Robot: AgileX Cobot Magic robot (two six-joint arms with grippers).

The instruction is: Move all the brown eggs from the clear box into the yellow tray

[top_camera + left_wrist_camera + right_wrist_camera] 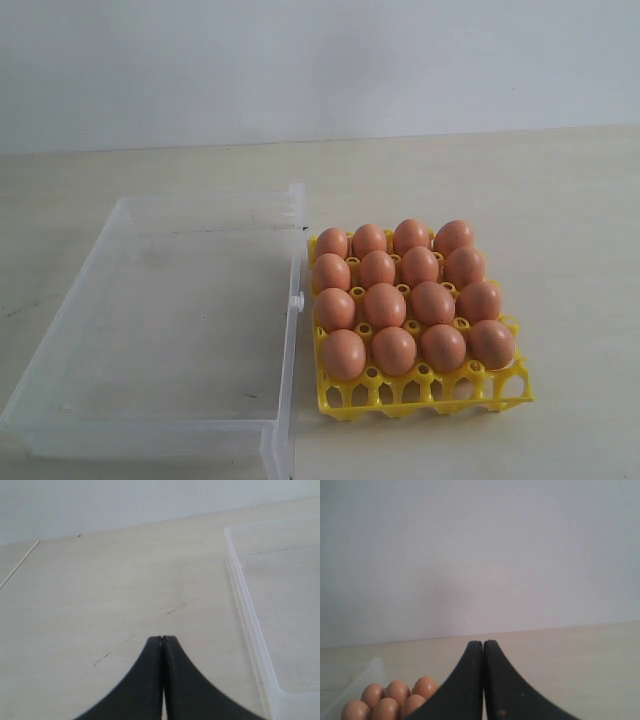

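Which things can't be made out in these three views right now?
Exterior view: neither claw is in frame; the brown eggs cover the cups of the yellow tray.
Left wrist view: frame edges cut off most of the clear box; the tray is out of view.
Right wrist view: the shut right claw and the frame edge hide most eggs and the tray.
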